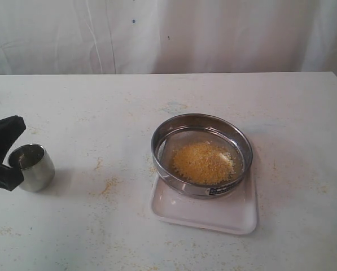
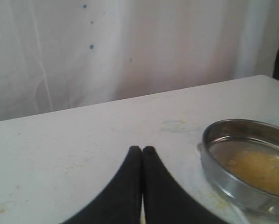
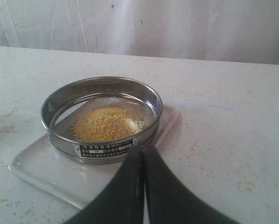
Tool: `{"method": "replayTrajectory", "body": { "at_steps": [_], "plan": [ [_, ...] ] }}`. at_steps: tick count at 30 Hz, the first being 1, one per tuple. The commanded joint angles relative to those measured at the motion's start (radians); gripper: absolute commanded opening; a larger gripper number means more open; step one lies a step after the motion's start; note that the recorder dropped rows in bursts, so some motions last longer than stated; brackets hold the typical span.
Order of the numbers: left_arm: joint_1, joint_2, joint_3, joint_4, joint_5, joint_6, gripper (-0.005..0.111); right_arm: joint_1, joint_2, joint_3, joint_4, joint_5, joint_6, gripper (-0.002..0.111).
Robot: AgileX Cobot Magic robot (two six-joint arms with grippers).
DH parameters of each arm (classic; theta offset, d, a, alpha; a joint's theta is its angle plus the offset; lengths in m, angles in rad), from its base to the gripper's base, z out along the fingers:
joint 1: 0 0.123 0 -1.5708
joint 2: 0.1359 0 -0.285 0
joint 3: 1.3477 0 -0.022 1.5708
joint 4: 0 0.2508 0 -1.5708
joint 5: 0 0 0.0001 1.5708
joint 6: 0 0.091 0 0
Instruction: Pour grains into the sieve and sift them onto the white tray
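The grains (image 1: 202,162) lie heaped in the sieve (image 1: 182,183), which sits on the white tray (image 1: 202,217), right of centre on the table (image 1: 100,101). The left hand (image 2: 142,150) is pinched shut and empty, just beside a small steel cup (image 1: 35,169) standing upright. The right hand (image 3: 143,148) is shut too, holding nothing, and faces the sieve.

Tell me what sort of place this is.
Likely a robot test bench, not a kitchen: a speckled white table, a white curtain backdrop, and a sieve on a white tray plus a steel cup.
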Motion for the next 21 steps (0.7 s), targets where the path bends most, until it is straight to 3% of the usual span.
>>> {"method": "replayTrajectory", "body": {
  "at_steps": [1, 5, 15, 18, 21],
  "plan": [
    [0.002, -0.089, 0.007, 0.143, -0.006, -0.126, 0.0, -0.004, -0.006, 0.007, -0.002, -0.007, 0.002, 0.0],
    [0.002, -0.123, 0.007, 0.218, -0.02, -0.175, 0.0, -0.004, -0.006, 0.007, -0.002, -0.007, 0.002, 0.0],
    [0.002, -0.223, 0.007, 0.082, -0.041, -0.19, 0.0, -0.004, -0.006, 0.007, -0.002, -0.007, 0.002, 0.0],
    [-0.004, -0.26, 0.007, 0.065, 0.022, -0.237, 0.0, -0.004, -0.006, 0.007, -0.002, -0.007, 0.002, 0.0],
    [-0.073, -0.328, 0.007, -0.009, 0.234, -0.242, 0.0, -0.004, -0.006, 0.007, -0.002, -0.007, 0.002, 0.0]
  ]
}}
